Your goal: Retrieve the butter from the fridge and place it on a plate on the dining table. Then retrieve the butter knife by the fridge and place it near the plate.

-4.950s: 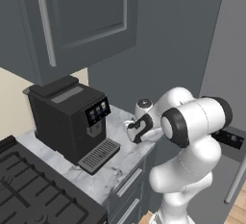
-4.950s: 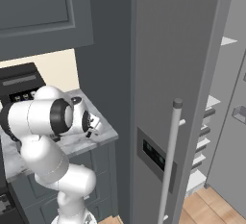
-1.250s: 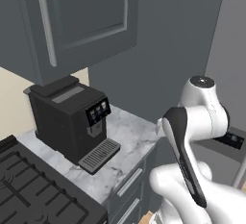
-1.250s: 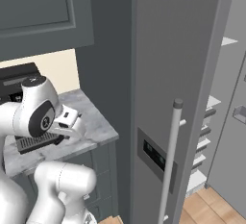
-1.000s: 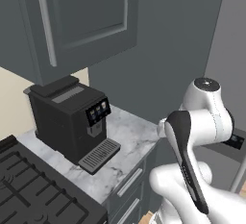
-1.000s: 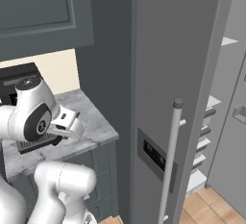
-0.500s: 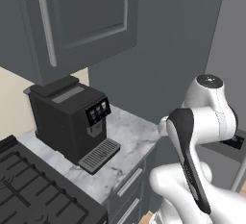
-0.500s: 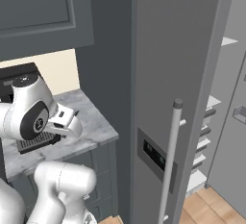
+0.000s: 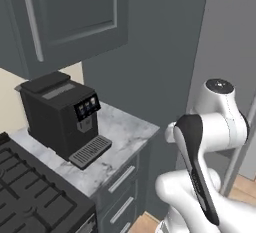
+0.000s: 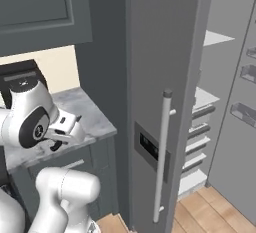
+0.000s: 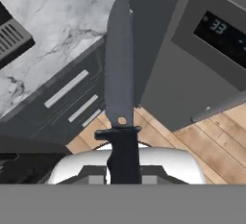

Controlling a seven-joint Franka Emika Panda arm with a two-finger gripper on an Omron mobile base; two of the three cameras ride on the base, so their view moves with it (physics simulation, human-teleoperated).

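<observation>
The gripper point(image 11: 124, 170) is clamped tight on the handle of the butter knife point(image 11: 120, 74), jaws closed right down on the dark grip, and in the hand view the blade runs straight up from the guard, its tip over the edge of the small marble counter point(image 11: 53, 31). Below the blade sit the counter's dark drawers point(image 11: 72, 100) with 3 pale bar handles, and beyond them a patch of wooden floor point(image 11: 211, 146). To the right of the blade there is the fridge point(image 11: 192, 69), grey door, dark control panel point(image 11: 223, 31) glowing with digits. From the right base view, the arm is folded in front of the counter, the hand point(image 10: 62, 129) held just over the marble counter point(image 10: 82, 109) edge; the knife itself can't be made out from this angle. The fridge point(image 10: 165, 102) stands right beside it, 1 door shut with a long silver handle point(image 10: 161, 154) and the control panel point(image 10: 150, 149) next to that, the other door swung open on white shelves point(image 10: 207, 97) inside. From the left base view, a black coffee machine point(image 9: 60, 117) sits on the marble top point(image 9: 120, 132), a dark stove point(image 9: 30, 192) to its left, grey wall cabinets point(image 9: 65, 17) overhead, and the arm's white elbow point(image 9: 215, 127) rises at the right.
</observation>
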